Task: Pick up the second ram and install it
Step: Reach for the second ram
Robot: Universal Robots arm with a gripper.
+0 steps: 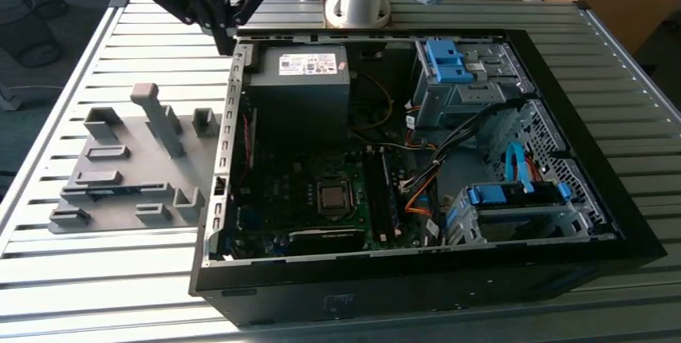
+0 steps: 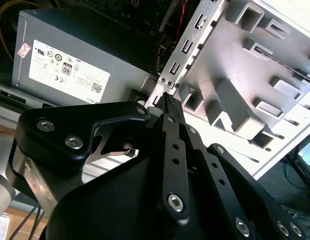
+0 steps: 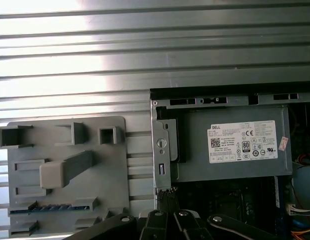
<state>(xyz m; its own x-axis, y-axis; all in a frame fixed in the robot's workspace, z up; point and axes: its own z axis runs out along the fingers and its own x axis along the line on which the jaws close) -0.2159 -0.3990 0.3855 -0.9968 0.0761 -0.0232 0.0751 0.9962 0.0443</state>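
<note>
Pressed together and pinching nothing, the end effector [image 1: 226,40] hangs tip-down over the corner of the computer case [image 1: 426,287] that sits at eleven o'clock in the exterior view. Its tips are just above the case's rear edge, beside the power supply [image 1: 303,80]. In the second wrist view the two fingers meet at one point with no gap between them.

The second ram [image 1: 112,191] is not in hand. It stands on its long edge in a narrow slot of the grey holder [image 3: 112,170], at about seven o'clock from the end effector in the exterior view and well apart from it. In the first wrist view it reads as a thin bluish strip between two end blocks. Standing it on edge probably leaves its upper edge free for a pinch from above. The holder lies at nine o'clock of the case, just beside its wall, which I judge keeps the carry short.

The case rests on its side with the open face up, so the motherboard [image 1: 277,183] lies flat. That likely lets a stick be pressed straight down into it. Whether a first stick is seated there I cannot tell.

Case and holder share a bench [image 1: 139,48] of ribbed metal slats, glaring in strong light in the first wrist view. The arm's base [image 1: 356,0] stands at twelve o'clock. Beyond are dark floor at ten o'clock and wooden furniture at one o'clock.
</note>
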